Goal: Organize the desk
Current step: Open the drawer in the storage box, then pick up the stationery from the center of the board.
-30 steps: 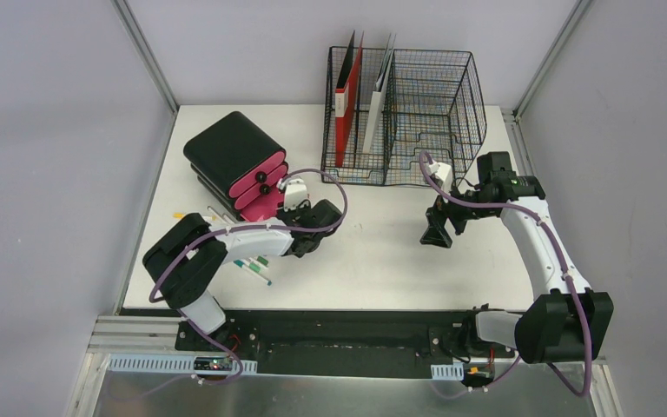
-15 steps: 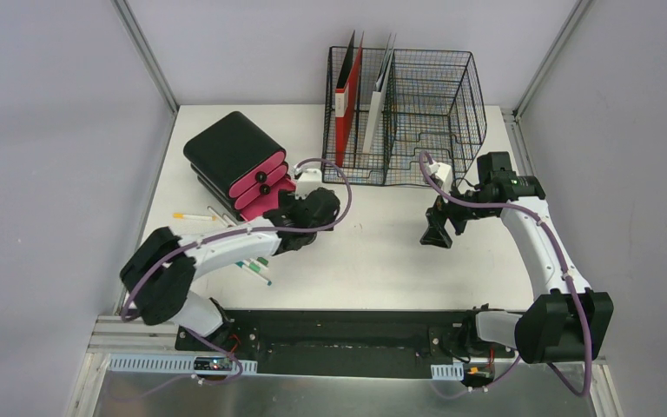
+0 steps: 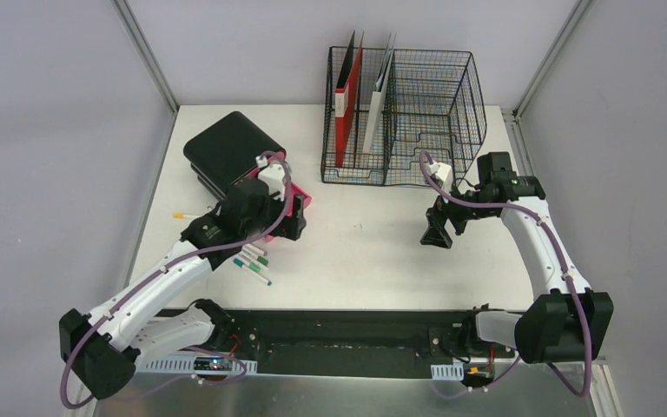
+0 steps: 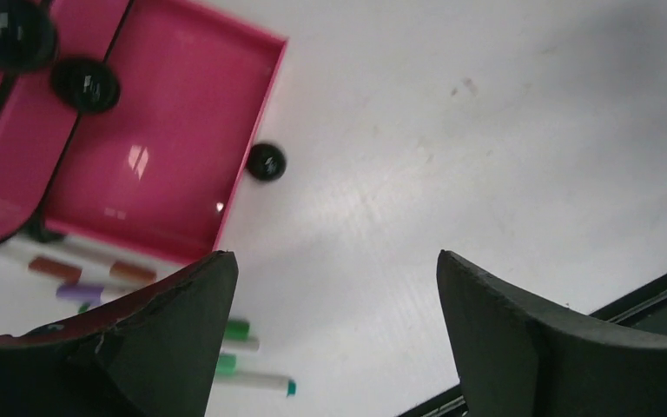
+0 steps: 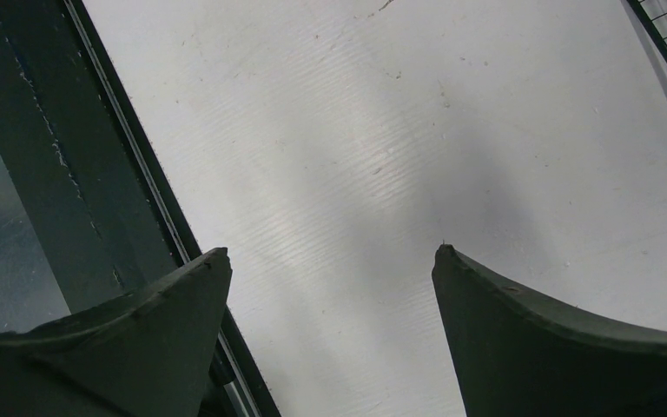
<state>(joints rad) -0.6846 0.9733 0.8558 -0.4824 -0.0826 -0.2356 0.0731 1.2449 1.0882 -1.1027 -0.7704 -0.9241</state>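
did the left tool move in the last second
Yes. The left tool has shifted left, away from the wire rack, and now sits over the open pink drawer.

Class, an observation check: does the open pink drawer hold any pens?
No, the pink drawer is bare inside; the pens lie outside it on the desk.

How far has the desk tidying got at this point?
Done: folders stand in the wire rack, and one pink drawer is pulled open. In hand: nothing; left gripper hovers open by that drawer, right gripper open over the desk. Left: markers lie loose beside the drawer unit.
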